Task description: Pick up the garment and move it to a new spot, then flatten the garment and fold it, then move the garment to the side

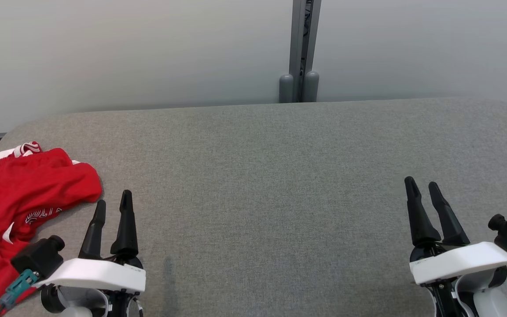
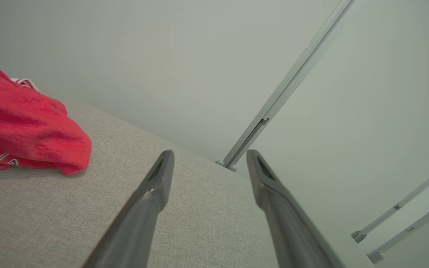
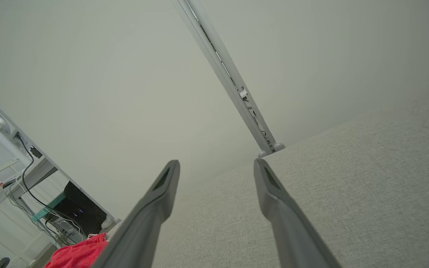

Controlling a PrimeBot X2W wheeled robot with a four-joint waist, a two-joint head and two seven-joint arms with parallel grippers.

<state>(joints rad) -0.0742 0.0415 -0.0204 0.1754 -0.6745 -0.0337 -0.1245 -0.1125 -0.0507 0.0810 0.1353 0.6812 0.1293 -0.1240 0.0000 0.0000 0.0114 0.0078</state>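
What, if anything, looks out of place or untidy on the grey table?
The red garment lies crumpled in a heap at the left end of the table, not flat, its lettering partly hidden by folds. The left gripper and the right gripper are open and hold nothing. Nothing else stands out.

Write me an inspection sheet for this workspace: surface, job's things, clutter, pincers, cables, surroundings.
Surface: grey fabric table, flat.
Job's things: red garment with white trim, crumpled at the table's left end, not folded.
Clutter: nothing seen.
Pincers: left pincer open, beside the garment, not touching it; right pincer open, holding nothing.
Cables: black cables by a desk off to the left.
Surroundings: pale wall panels and a grey post behind the table.
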